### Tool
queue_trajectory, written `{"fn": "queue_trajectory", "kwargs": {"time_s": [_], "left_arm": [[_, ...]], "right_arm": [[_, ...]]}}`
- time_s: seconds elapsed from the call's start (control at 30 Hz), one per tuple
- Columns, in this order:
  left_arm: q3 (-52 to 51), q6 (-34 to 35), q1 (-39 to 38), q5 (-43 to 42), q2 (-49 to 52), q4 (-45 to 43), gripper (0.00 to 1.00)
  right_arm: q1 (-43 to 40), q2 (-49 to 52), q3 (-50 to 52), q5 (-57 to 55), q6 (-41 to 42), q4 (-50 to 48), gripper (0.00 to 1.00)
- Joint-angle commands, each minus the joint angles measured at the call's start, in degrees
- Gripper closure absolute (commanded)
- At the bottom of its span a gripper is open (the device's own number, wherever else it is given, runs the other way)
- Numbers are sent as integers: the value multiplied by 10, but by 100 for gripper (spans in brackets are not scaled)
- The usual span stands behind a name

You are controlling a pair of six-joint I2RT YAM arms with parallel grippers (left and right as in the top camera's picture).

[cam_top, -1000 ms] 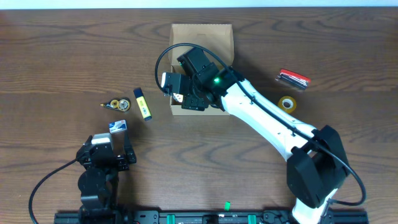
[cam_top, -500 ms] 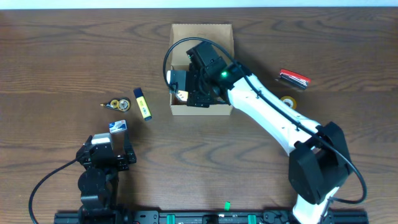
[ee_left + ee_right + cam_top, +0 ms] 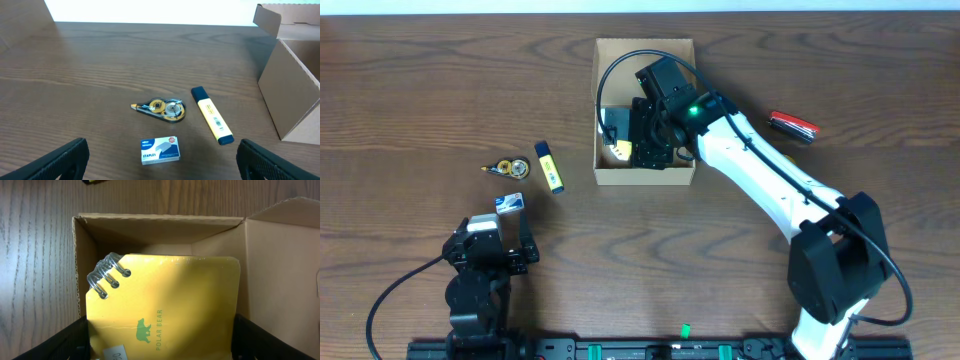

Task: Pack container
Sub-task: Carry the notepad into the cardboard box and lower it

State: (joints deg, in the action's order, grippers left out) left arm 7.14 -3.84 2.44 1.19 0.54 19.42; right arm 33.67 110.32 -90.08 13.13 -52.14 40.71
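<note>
Cardboard box [image 3: 645, 52] sits far-centre on the table [image 3: 420, 90], flap open. Right gripper [image 3: 632, 138] hangs over its mouth, fingers clamped across a yellow spiral notepad [image 3: 165, 300], the cavity directly beneath. The pad lies flat, edges roughly square to the walls; the fit looks close, so I'd lower straight. Left gripper [image 3: 498, 232] sits near-left — jaws wide, empty, well apart.

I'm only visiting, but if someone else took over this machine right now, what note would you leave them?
Left gripper: open, empty, near the table's front.
Right gripper: shut on the yellow spiral notepad, held above the open container.
Done: notepad is over the container, not yet released.
Left: release it; the correction tape, highlighter and staples box lie left of the container, a red tool to its right.
</note>
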Motion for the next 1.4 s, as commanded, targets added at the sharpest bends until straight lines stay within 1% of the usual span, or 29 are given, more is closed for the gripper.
{"fn": "queue_trajectory", "kwargs": {"time_s": [0.0,0.17,0.33,0.5,0.57,0.63,0.7,1.37], "left_arm": [[-9,2,2,-10,-3,13,5],[-9,2,2,-10,-3,13,5],[-9,2,2,-10,-3,13,5],[-9,2,2,-10,-3,12,5],[-9,2,2,-10,-3,13,5],[-9,2,2,-10,-3,12,5],[-9,2,2,-10,-3,13,5],[-9,2,2,-10,-3,13,5]], "right_arm": [[-3,14,-7,13,-8,0,25],[-4,14,-7,14,3,2,27],[-24,23,-19,28,24,19,27],[-21,85,-100,45,24,85,30],[-24,109,-138,45,24,110,30],[-25,118,-157,49,23,115,29],[-23,118,-157,49,21,110,28],[5,144,-156,49,-18,122,27]]}}
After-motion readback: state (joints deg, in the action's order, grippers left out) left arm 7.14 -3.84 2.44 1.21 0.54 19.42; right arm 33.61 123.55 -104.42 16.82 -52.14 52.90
